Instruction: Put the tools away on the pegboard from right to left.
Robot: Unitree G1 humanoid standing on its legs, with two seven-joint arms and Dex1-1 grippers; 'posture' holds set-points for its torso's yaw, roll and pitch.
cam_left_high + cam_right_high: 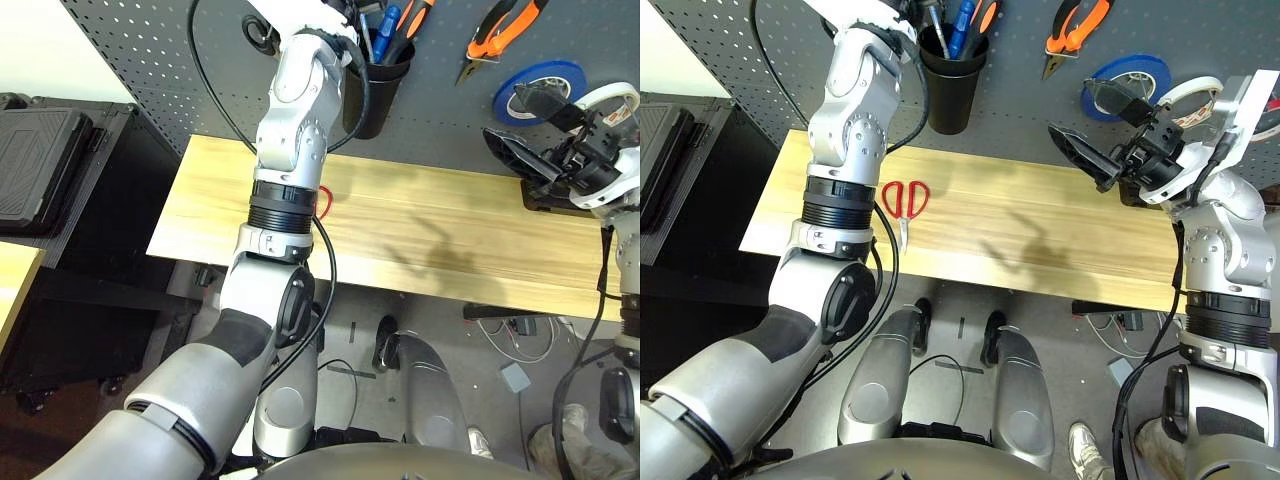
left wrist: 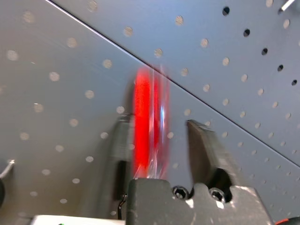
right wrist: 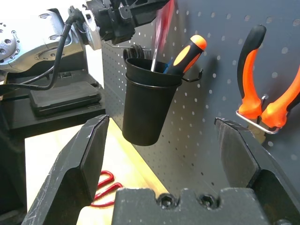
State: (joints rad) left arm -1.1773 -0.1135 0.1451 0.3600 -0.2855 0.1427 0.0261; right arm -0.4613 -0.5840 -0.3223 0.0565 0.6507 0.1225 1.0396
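My left gripper [image 2: 157, 124] is raised at the pegboard [image 1: 150, 60] just above the black cup [image 3: 147, 103]. Its jaws stand open. A red-handled screwdriver [image 2: 145, 122] shows as a red streak between them, close to one finger [image 2: 123, 154] and apart from the other. The right wrist view has that screwdriver [image 3: 159, 33] streaking down into the cup. The orange-and-black pliers [image 1: 1075, 30] hang on a hook to the cup's right. Red-handled scissors [image 1: 905, 200] lie on the wooden table beside my left forearm. My right gripper [image 1: 1090, 125] hovers open and empty in front of the board.
The cup also holds an orange-handled screwdriver [image 3: 187, 51] and blue items. A blue tape roll [image 1: 1130, 75] and a white roll [image 1: 615, 95] hang right of the pliers. A black case [image 1: 40, 160] sits left of the table [image 1: 450, 240].
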